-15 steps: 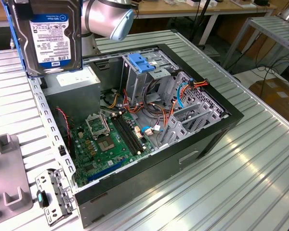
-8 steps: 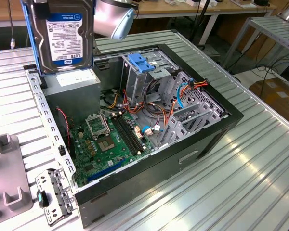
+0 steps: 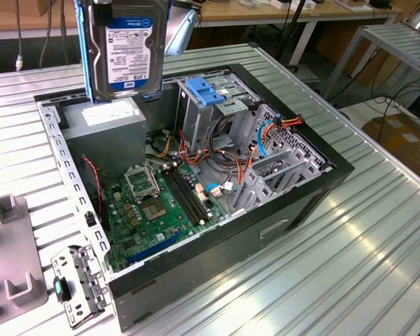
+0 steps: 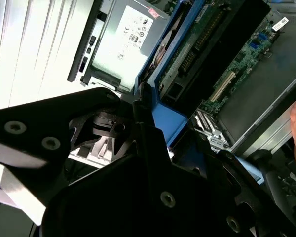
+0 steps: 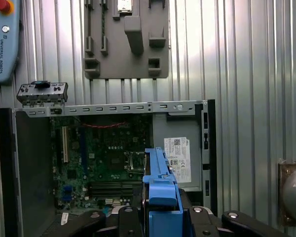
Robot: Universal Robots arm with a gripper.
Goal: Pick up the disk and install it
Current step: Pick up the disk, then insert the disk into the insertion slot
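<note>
Here the gripper (image 5: 160, 213) clamps the disk (image 3: 129, 52) above the computer case (image 3: 196, 280).

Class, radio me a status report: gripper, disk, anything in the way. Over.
Gripper shut on the disk. Disk aloft, upright, above the open computer case, over its grey box. Blue bracket sits atop the drive cage.

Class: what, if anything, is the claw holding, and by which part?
The claw holds the disk by the blue frame at its upper end; the disk hangs upright above the open case.
</note>
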